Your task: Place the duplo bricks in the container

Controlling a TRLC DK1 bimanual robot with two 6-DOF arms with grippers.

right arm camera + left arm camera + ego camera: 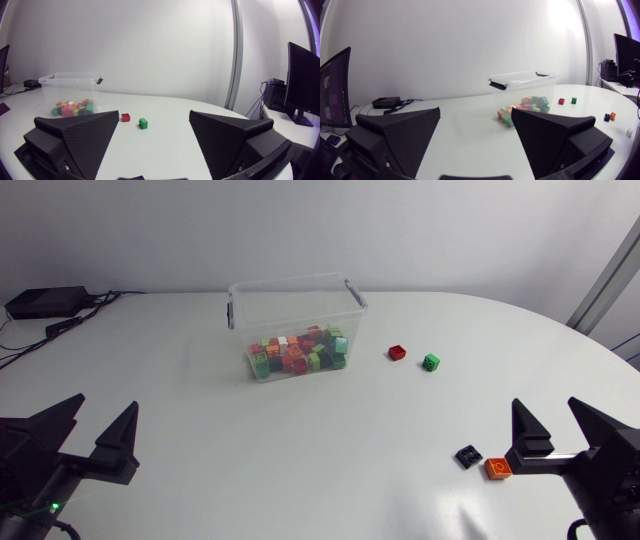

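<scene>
A clear plastic container (296, 310) with several coloured duplo bricks (298, 356) in it stands at the table's back middle. To its right lie a red brick (397, 352) and a green brick (430, 361). A black brick (467, 456) and an orange brick (498, 468) lie at the front right, close beside one finger of my right gripper (560, 430), which is open and empty. My left gripper (92, 432) is open at the front left, far from any brick. In the right wrist view the red brick (125, 117) and green brick (143, 123) lie ahead of the open gripper (152, 145).
A black box (45, 302) with cables sits at the back left corner. The left wrist view shows the container (522, 85) ahead of my left gripper (475, 142), and a small white piece (629, 132) near the table's edge beyond the black and orange bricks.
</scene>
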